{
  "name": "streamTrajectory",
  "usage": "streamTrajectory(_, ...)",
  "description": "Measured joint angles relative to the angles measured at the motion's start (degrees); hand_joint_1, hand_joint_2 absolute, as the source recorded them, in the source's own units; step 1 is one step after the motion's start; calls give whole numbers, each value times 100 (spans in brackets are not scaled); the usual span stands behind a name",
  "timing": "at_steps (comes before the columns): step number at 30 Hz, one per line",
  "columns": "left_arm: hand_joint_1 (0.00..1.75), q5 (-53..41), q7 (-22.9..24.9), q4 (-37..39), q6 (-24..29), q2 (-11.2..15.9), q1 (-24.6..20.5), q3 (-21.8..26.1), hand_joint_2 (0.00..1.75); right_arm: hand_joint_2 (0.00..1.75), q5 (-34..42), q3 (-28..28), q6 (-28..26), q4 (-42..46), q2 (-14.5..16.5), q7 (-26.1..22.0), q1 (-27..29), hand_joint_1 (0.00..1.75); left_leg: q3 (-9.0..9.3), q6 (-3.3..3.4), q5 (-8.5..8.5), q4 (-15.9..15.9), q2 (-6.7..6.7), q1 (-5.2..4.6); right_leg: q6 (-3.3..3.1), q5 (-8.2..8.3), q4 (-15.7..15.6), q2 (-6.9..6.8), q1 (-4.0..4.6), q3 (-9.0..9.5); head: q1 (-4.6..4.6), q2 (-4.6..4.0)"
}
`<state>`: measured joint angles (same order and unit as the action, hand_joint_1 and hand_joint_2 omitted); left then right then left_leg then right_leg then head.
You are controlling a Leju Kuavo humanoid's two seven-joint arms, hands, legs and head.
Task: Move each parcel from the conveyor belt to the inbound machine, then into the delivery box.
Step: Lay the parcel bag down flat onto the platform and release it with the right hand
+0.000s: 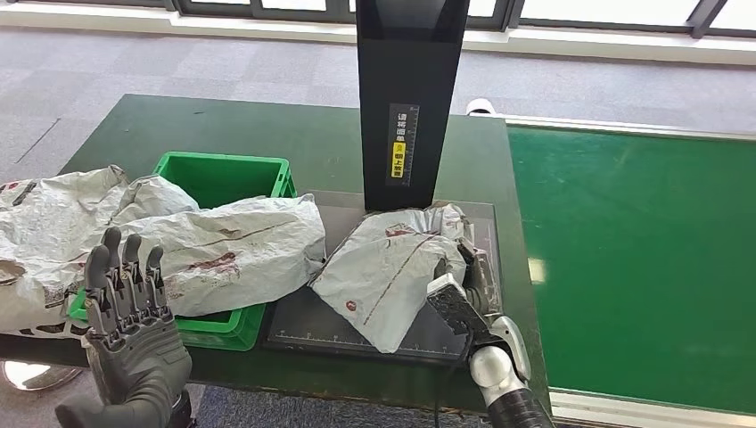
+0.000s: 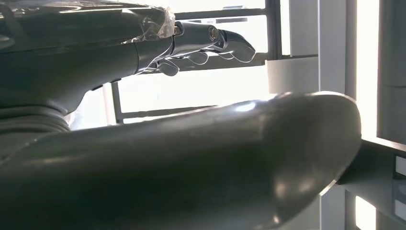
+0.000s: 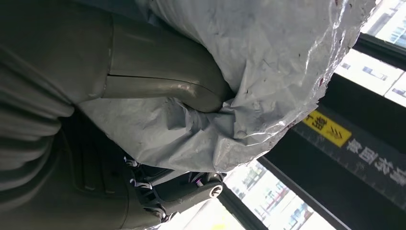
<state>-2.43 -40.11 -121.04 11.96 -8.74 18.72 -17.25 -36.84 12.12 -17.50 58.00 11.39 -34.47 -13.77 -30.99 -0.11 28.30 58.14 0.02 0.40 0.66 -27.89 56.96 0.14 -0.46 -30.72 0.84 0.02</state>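
A crumpled grey parcel [image 1: 392, 267] lies on the inbound machine's dark plate [image 1: 303, 325], under its black column [image 1: 412, 98]. My right hand [image 1: 464, 285] grips the parcel's right side; in the right wrist view the thumb [image 3: 163, 86] presses into the grey bag [image 3: 268, 62] with fingers [image 3: 191, 191] curled on the other side. The green delivery box [image 1: 223, 178] stands left of the machine with grey parcels [image 1: 223, 250] piled over it. My left hand [image 1: 134, 330] is raised near the table's front left, fingers straight and apart, holding nothing. The green conveyor belt [image 1: 633, 259] is on the right.
More grey parcels [image 1: 53, 232] spill over the left end of the dark green table [image 1: 294, 134]. The left wrist view shows only my left hand against bright windows. Grey carpet lies beyond the table.
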Motion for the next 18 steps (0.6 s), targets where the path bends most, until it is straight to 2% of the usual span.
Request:
streamTrajectory(1, 0, 3, 0, 20, -22, -13, -4, 5, 0, 175, -2, 33, -19, -96, 29, 1, -32, 147, -1, -1, 0, 0, 0, 0, 0, 0, 0, 0, 0, -1, 1, 0)
streamTrajectory(4, 0, 17, 1, 96, -217, -64, -34, 48, 0, 175, -67, 112, -148, -358, 89, 23, -110, 17, -3, -1, -1, 0, 1, 0, 0, 0, 0, 0, -1, -3, 2, 0)
streamTrajectory(5, 0, 21, 1, 131, -310, -88, -57, 68, 0, 175, -126, 140, -216, -433, 110, 58, -122, 0, -3, -1, -1, 0, 1, -1, 0, 0, 0, 0, -1, -4, 2, 0)
streamTrajectory(8, 0, 3, 0, 246, -481, -173, -142, 128, 0, 175, -277, 232, -399, -574, 175, 175, -82, 0, -3, -1, -1, 1, 0, -1, 0, 0, -1, 0, -1, -6, 1, 0)
streamTrajectory(11, 0, -46, 1, 322, -462, -232, -184, 173, 0, 175, -180, 268, -283, -456, 188, 172, 112, 0, -5, -1, 0, 1, -1, -1, 0, 0, -1, 0, -1, -9, 1, 0)
streamTrajectory(14, 0, -93, 1, 369, -350, -260, -193, 192, 0, 175, -79, 269, -70, -32, 166, 169, 419, 0, -11, -2, 0, 1, 0, -1, 0, 0, -1, 1, -1, -17, 1, 0)
streamTrajectory(18, 0, -145, 1, 414, -212, -267, -188, 267, 0, 175, -149, 265, -57, 750, 55, 211, 918, 0, -19, -3, 1, 1, -1, -1, 1, -2, -1, -1, -1, -23, 2, 0)
